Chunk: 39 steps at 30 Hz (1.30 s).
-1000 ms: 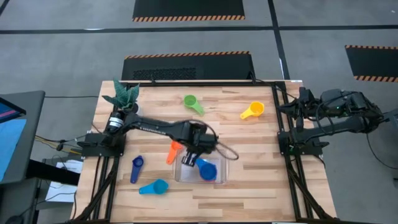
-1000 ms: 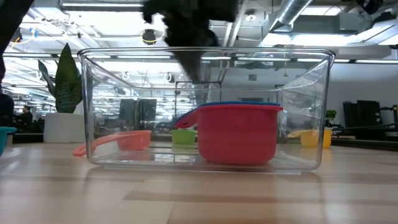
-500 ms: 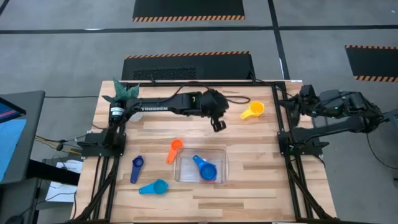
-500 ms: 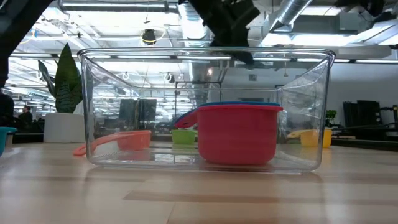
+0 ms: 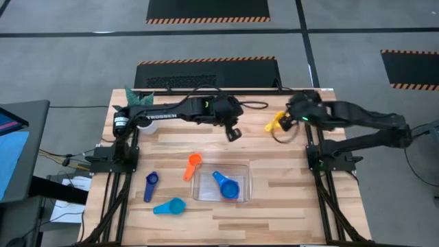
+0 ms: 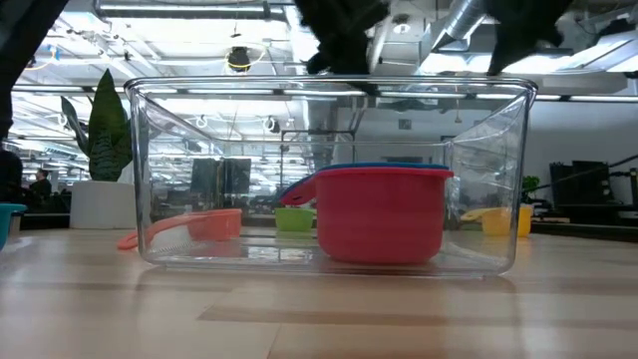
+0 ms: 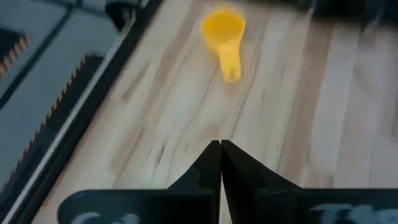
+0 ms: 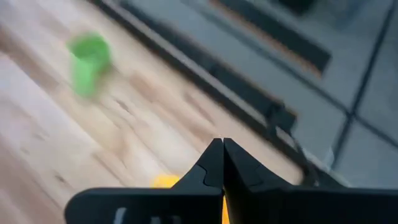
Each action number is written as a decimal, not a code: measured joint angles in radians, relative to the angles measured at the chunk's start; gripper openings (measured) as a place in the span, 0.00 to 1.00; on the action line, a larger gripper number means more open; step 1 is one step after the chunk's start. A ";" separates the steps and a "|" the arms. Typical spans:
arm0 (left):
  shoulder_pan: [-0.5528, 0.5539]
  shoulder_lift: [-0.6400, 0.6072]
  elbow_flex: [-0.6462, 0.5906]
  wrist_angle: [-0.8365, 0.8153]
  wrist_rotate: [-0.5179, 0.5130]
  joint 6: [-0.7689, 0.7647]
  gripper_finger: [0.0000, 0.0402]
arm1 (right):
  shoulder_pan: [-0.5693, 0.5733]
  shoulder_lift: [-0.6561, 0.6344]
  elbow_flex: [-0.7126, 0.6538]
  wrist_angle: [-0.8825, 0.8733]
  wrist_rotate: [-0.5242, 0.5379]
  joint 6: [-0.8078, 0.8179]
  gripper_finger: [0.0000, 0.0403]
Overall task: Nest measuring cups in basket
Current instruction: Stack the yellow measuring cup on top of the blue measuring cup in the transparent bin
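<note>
High view shows the clear basket (image 5: 221, 186) near the front edge of the table (image 5: 274, 199), a little left of centre, with the blue measuring cup (image 5: 227, 186) lying in it; the low view shows this blue one seated inside the red measuring cup (image 6: 382, 213), so nesting has begun. Just beside the basket's left wall lies the orange cup (image 5: 191, 166), and nearer the front-left corner lie the navy cup (image 5: 150, 186) and the light blue cup (image 5: 170, 206), all well clear of the basket and waiting to go in. The left tool (image 5: 233, 132) hangs over the middle of the table toward the back edge, its fingers pressed together and holding nothing, as the left wrist view confirms; that view looks at the yellow cup (image 7: 225, 32). The right tool (image 5: 282, 123) is stretched in from the right edge to the same yellow cup (image 5: 276, 123) near the back-right corner, fingers likewise closed and empty in its wrist view, which shows the green cup (image 8: 88, 58) farther along the back edge. Only the right arm seems aimed at the yellow cup.
</note>
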 joint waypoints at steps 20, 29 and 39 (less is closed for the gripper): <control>-0.095 -0.085 0.000 -0.523 -0.157 -0.166 0.00 | -0.446 0.500 0.001 0.004 -0.278 -0.036 0.03; -0.146 -0.085 0.000 -0.550 -0.188 -0.177 0.00 | -0.476 0.688 0.001 0.015 -0.366 -0.055 0.03; -0.182 -0.085 0.000 -0.551 -0.204 -0.177 0.00 | -0.496 0.795 0.001 -0.010 -0.489 -0.042 0.03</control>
